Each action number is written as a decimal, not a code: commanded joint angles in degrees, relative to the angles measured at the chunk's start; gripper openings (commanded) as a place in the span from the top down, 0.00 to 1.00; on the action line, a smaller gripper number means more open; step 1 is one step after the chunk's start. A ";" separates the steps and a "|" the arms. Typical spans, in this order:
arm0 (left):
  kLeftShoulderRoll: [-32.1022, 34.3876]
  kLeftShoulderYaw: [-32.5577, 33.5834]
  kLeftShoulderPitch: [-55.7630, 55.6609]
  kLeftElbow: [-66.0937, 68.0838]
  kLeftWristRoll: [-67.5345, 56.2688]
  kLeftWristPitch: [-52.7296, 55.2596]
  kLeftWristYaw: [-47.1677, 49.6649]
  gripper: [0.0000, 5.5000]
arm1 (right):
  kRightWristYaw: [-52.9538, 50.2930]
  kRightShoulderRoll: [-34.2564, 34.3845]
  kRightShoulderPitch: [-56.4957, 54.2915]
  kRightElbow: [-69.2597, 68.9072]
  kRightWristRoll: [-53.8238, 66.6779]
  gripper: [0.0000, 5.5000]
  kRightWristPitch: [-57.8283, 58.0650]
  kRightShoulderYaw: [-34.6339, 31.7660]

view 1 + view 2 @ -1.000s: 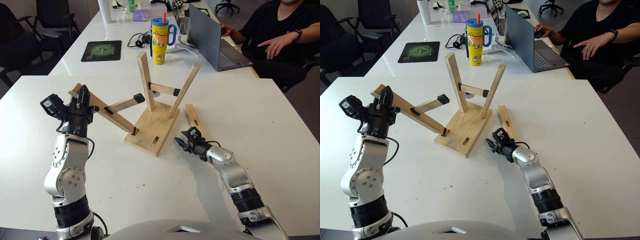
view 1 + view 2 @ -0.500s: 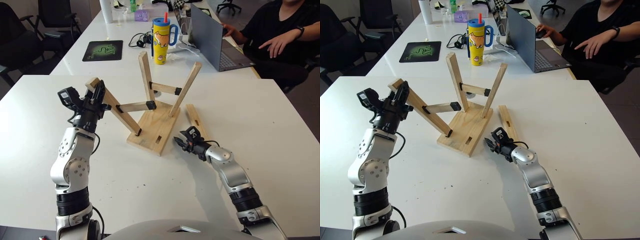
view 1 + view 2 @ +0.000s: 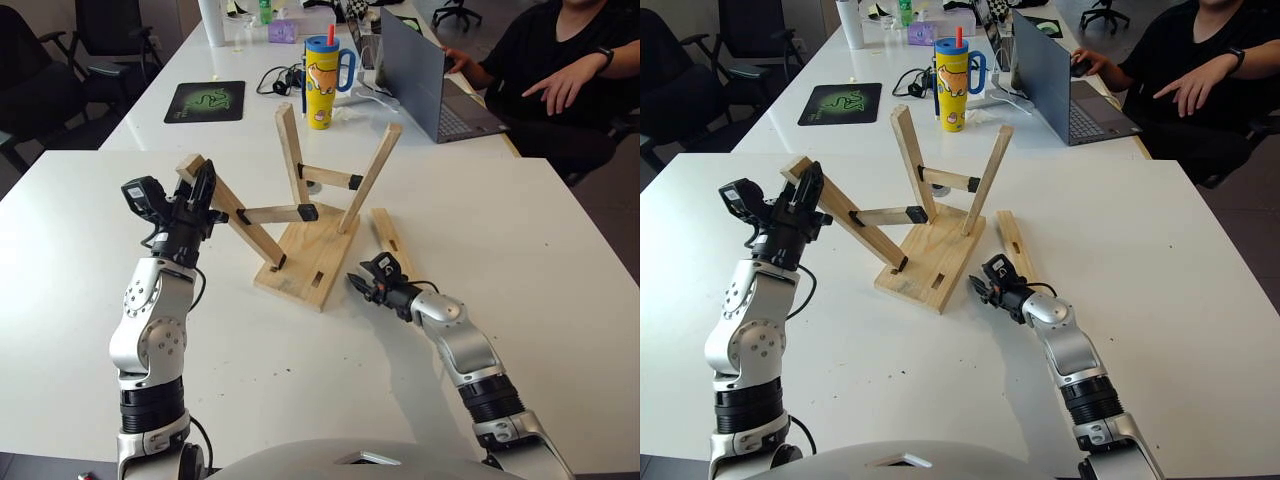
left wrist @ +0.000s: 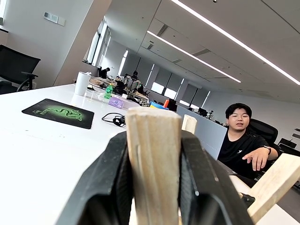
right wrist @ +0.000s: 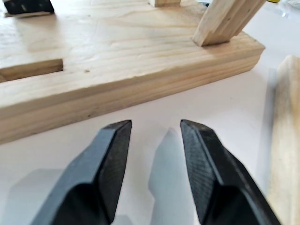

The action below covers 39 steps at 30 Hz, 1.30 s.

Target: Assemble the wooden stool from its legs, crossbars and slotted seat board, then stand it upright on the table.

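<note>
Left gripper (image 3: 203,188) clamps the tilted leg (image 3: 245,228) at its upper end. Right gripper (image 5: 154,124) is parted and empty, just beside the seat board (image 5: 117,61) edge.

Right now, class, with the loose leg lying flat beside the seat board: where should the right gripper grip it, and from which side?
Probably near the middle of the loose leg, across its narrow width, coming down from above. It lies flat on the table, so its long side faces are free. The open right gripper is at its near end.
</note>
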 commanded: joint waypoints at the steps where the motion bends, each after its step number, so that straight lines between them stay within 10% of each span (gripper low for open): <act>1: 1.50 0.45 1.44 0.76 1.63 1.41 0.04 0.81 | 0.23 -0.40 -1.06 0.28 0.23 0.65 0.43 -0.56; 39: 8.87 3.29 -4.53 3.94 -2.74 5.45 -10.22 0.81 | 0.63 -0.73 -1.87 0.80 0.57 0.65 0.64 -0.60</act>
